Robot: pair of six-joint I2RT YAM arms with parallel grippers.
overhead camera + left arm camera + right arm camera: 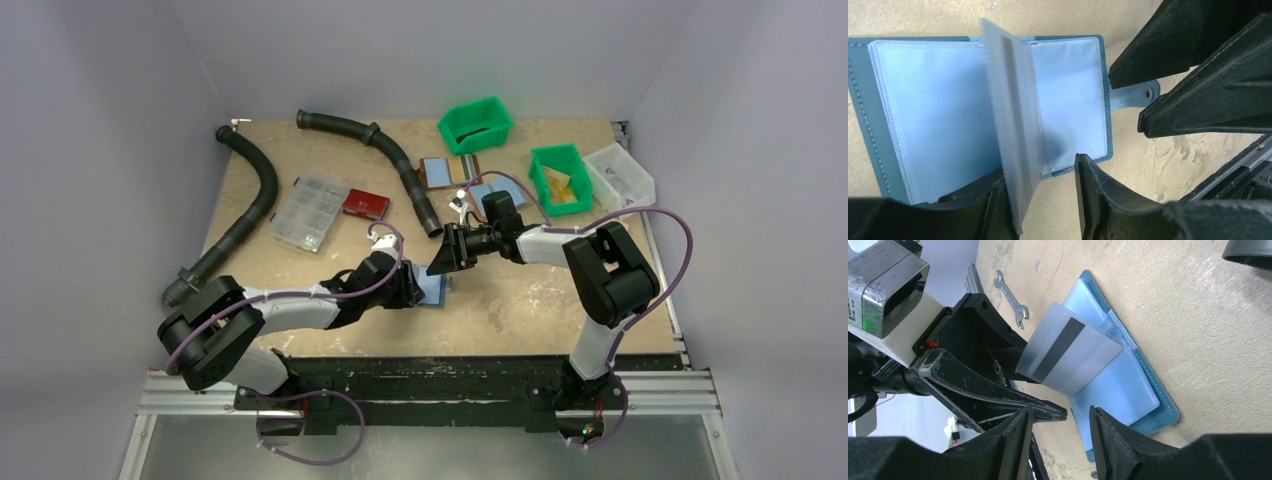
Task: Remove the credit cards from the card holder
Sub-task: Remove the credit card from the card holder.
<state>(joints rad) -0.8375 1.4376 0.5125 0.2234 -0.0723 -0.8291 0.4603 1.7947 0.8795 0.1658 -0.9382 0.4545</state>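
Since nothing pins the card holder [434,288] to the table [520,300], a careless pull could drag the whole wallet instead of freeing a card. It lies spread open just near of the table's middle. The left gripper [1040,172] is at its left side and the right gripper [1060,412] is close on its far right. Both claws stand parted, clamping nothing. One clear sleeve [1010,100] leans upright against a left finger. If that arm shifts, the sleeve probably flops flat. The striped card [1073,352] sits inside it, so pinching plastic and card together would likely lift everything. The snap tab [1138,95], beside the right fingers, could snag.
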